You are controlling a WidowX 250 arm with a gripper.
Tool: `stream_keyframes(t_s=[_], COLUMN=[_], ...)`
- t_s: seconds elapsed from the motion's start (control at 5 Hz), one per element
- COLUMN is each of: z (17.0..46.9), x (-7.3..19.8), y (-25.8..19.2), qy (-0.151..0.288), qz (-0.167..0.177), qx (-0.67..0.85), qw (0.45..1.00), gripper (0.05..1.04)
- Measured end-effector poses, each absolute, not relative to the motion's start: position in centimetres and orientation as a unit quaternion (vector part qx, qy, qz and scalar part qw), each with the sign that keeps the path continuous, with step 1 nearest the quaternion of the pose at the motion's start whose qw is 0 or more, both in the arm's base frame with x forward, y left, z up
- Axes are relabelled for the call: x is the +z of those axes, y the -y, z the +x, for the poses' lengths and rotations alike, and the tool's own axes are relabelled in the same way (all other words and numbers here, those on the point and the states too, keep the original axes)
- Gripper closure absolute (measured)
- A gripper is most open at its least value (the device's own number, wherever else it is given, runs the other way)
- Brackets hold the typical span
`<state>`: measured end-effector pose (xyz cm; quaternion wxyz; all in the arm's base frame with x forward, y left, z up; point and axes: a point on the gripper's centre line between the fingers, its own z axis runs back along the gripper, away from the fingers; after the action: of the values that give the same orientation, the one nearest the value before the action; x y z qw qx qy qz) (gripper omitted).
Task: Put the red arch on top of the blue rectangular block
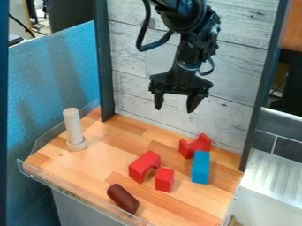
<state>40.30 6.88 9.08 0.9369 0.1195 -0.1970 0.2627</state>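
Right, my gripper (175, 109) hangs empty with its fingers spread, and the red arch (143, 165) lies on the wooden surface (109, 145) below, toward the near left, its long axis slanting from near left to far right.

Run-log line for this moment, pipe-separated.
tool: open, raised over tabletop | red arch: on tabletop, beside small red block | blue block: on tabletop | stacking: not done
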Motion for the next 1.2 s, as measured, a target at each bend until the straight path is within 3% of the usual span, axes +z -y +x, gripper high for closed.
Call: stream_keyframes(t_s=[0.8, 1.0, 1.2], z=[37.7, 36.5, 35.5], x=[5.5, 3.9, 2.7], y=[-8.1, -9.0, -9.4], qy=[0.106, 0.098, 0.120], qz=[0.091, 0.078, 0.081], qx=[0.136, 0.091, 0.038], qw=[0.981, 0.988, 0.989], gripper=[0.084, 0.084, 0.083])
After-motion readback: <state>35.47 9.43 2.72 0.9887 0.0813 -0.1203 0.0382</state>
